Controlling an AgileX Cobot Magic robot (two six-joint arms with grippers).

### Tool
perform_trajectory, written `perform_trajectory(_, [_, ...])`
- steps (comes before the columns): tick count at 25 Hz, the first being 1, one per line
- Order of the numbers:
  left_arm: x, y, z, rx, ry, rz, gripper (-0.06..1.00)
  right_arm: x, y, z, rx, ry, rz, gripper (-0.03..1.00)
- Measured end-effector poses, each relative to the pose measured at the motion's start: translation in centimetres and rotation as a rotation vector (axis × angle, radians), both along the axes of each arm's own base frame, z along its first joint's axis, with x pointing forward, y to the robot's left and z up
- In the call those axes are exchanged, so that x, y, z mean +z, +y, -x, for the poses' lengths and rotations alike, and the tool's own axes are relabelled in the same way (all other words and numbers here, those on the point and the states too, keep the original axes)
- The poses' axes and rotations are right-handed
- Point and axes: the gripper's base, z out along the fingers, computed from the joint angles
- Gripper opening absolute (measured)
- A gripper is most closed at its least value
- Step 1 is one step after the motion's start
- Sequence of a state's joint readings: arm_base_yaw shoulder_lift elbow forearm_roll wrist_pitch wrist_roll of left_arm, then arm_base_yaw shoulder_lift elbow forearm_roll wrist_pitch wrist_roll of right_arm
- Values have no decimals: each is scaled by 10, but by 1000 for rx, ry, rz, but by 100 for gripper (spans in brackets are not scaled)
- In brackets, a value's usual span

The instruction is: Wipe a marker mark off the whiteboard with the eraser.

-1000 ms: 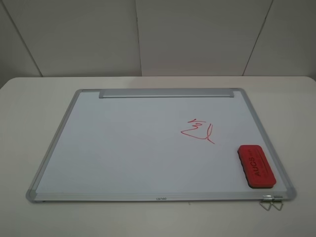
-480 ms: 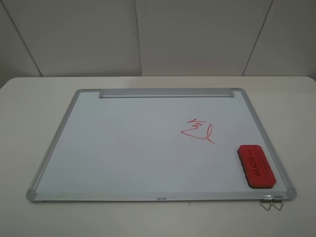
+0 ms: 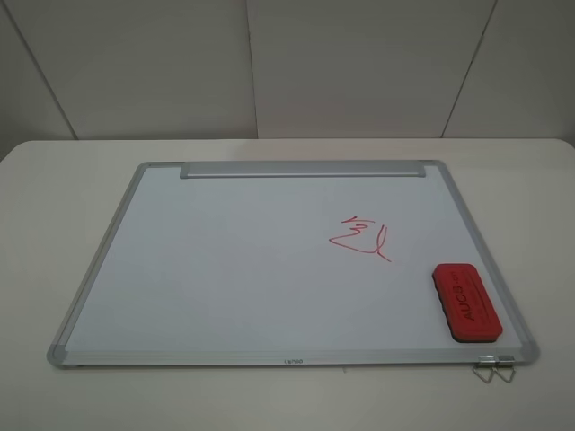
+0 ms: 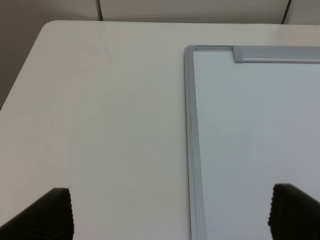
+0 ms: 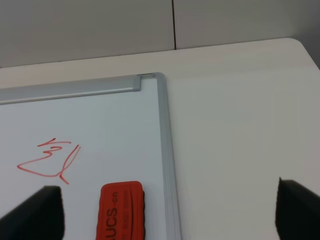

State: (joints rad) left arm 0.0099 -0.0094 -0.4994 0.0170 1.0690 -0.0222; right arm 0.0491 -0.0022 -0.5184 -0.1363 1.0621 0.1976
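From above, the red marker mark (image 3: 361,237) is sitting unwiped on the whiteboard (image 3: 225,269), the red eraser (image 3: 465,302) lying untouched near its right corner. Left gripper (image 4: 170,212) is hanging wide apart beside the frame. Right gripper (image 5: 167,210), jaws wide, is hovering short of the eraser (image 5: 121,212); everything remains.

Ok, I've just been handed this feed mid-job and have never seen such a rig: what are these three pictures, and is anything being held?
This is a robot with two arms, each ending in jaws. One picture comes from a camera mounted high, looking down at the table; no arm shows in it. The other two come from cameras on the wrists.

On the white table lies the whiteboard. It carries the red marker mark, and the red eraser rests flat near its right edge.

In the left wrist view, the left gripper hangs back from the board's left edge, jaws wide apart. In the right wrist view, the right gripper is also open, held back from the eraser. Nothing is held.
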Motion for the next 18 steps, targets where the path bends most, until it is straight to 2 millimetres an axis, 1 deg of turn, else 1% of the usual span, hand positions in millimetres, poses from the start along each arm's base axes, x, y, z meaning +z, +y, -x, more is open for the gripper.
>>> perform_trajectory(8, [0,0,0,0,0,0,78,0,0,0,5,1,7,75])
perform_trajectory(13, [0,0,0,0,0,0,78,0,5,0,82,7,41,75])
perform_trajectory(18, [0,0,0,0,0,0,78,0,6,0,91,8,41,75])
